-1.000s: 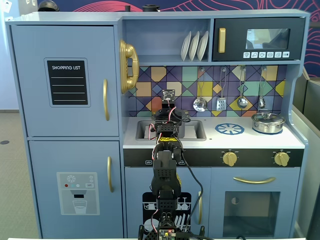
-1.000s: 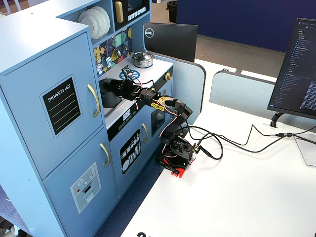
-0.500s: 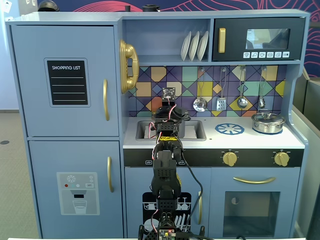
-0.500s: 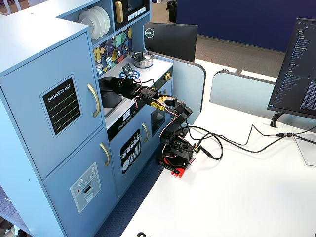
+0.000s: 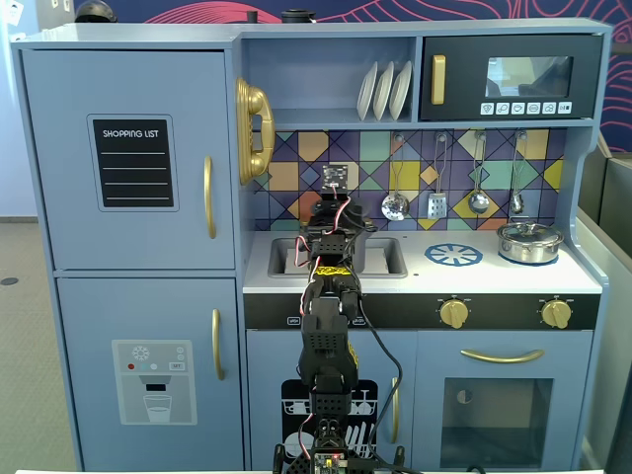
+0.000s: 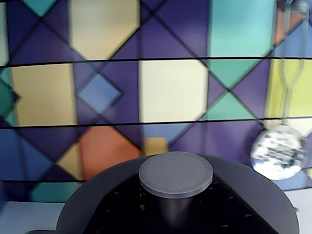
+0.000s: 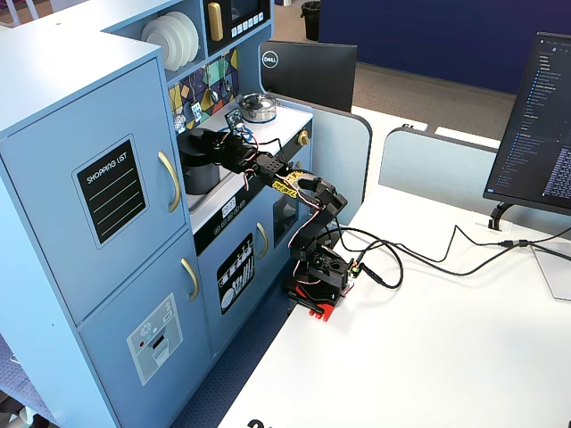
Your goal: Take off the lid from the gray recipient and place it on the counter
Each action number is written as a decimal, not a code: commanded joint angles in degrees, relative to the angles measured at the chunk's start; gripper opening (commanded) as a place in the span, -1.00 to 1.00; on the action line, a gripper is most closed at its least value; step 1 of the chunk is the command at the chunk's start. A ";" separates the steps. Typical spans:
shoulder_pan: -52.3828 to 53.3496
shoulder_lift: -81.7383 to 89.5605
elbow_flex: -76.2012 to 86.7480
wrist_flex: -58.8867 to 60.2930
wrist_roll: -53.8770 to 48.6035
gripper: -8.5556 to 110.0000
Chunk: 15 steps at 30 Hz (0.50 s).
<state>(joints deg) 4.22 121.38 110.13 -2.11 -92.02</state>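
The dark gray lid (image 6: 97, 207) fills the bottom of the wrist view, with its round knob (image 6: 175, 173) in the middle. In a fixed view the lid (image 7: 198, 143) sits at the tip of my gripper (image 7: 214, 148), right above the gray pot (image 7: 203, 176) that stands in the sink. I cannot tell if lid and pot still touch. My jaws are hidden, but the gripper seems shut on the lid's knob. From the front, my arm (image 5: 331, 296) hides the pot, and the gripper (image 5: 338, 212) is over the sink (image 5: 380, 259). The white counter (image 5: 494, 278) lies to the right.
A shiny silver pot (image 5: 529, 240) with its lid stands at the counter's right end beside the printed blue burner (image 5: 453, 255). Utensils hang on the tiled backsplash; one ladle (image 6: 279, 152) is close to the lid's right. A shelf with plates (image 5: 383, 91) is overhead.
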 commanded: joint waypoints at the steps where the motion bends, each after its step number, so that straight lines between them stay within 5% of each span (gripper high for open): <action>1: 3.16 2.29 -4.57 0.35 -0.09 -0.86; 15: 18.46 4.66 -4.83 2.02 -0.09 -0.86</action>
<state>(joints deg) 19.95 122.87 110.13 -0.18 -92.02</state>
